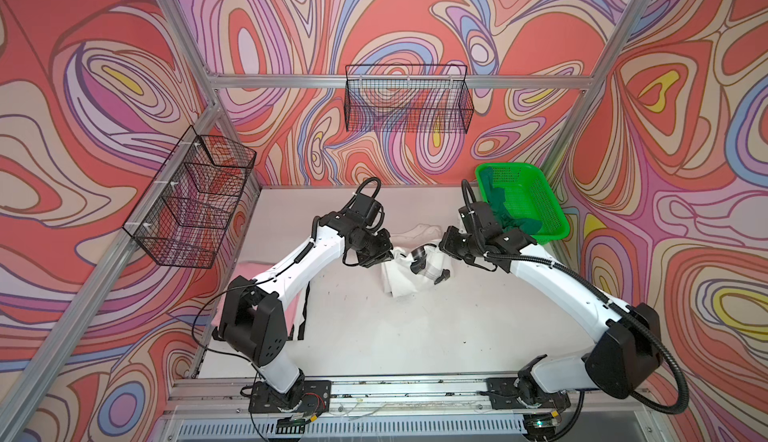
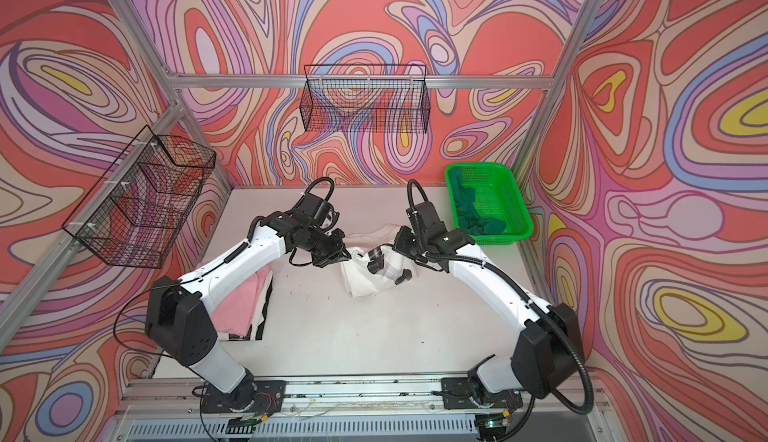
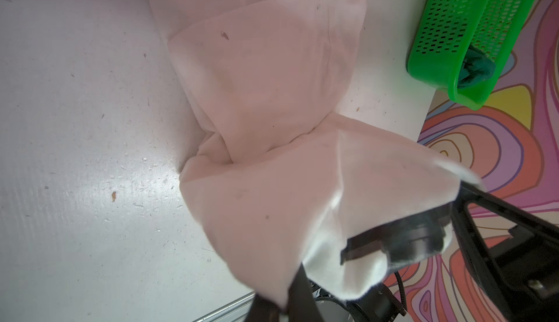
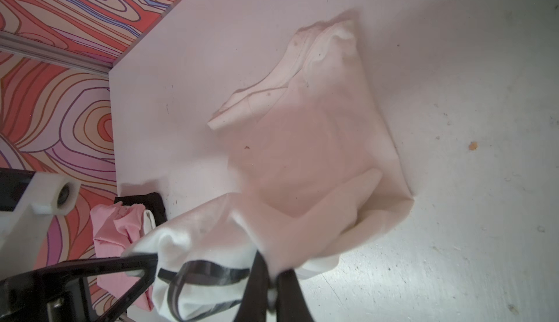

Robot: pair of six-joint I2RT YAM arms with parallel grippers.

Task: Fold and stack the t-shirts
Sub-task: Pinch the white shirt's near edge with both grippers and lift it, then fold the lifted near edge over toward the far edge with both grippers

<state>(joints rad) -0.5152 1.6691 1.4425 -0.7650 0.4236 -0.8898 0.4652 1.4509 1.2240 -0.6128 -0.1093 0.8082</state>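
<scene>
The white t-shirt (image 1: pixel 399 282) (image 2: pixel 361 282), soiled and carrying a black print, lies bunched at the table's middle. Both grippers hold a raised fold of it from opposite sides. My left gripper (image 1: pixel 392 252) (image 3: pixel 284 305) is shut on the shirt's cloth (image 3: pixel 257 93). Facing it, my right gripper (image 1: pixel 441 244) (image 4: pixel 272 293) is also shut on the white cloth (image 4: pixel 317 154). The pink t-shirt (image 2: pixel 239 307) (image 4: pixel 118 229) lies at the table's left, partly hidden under the left arm. The dark green t-shirt (image 1: pixel 513 217) (image 3: pixel 478 69) sits crumpled in the green basket (image 1: pixel 544 195).
The green basket (image 2: pixel 511 203) stands at the table's back right corner. A black-and-white cloth (image 2: pixel 266 315) lies under the pink shirt. Black wire baskets hang on the left wall (image 1: pixel 191 199) and back wall (image 1: pixel 407 99). A metal rail (image 1: pixel 407 390) runs along the table's front.
</scene>
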